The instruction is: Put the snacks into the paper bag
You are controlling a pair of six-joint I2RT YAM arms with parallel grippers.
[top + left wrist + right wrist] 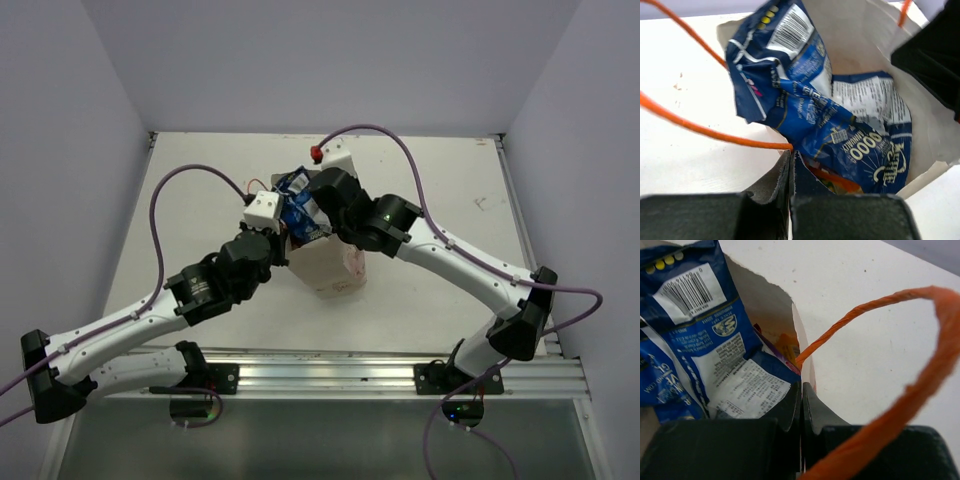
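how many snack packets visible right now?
3. The blue packet sticks out of the paper bag mouth; an orange-yellow sliver and a purple edge show beneath it inside. Others may be hidden.

Top view: the mouth of the paper bag (330, 272) is covered by the left arm (240, 265), the right arm (352, 208) and the blue packet (300, 210). Contents and fingertips unreadable. Left wrist view: blue packet masks most of the interior. At 6 o'clock only an orange-green sliver (840, 184) shows, packet unidentifiable. Dark shape (935, 50) at 2 o'clock is blurred and edge-cut. The bag rim is hidden between the pressed fingers of the left gripper (791, 162). Right wrist view: blue packet cut at 9 and 12 o'clock. Purple sliver (775, 352) and yellow-orange sliver (787, 346) mostly buried. Orange handle (925, 365) blurred, cut at 6 o'clock. The rim is hidden inside the right gripper (801, 397).
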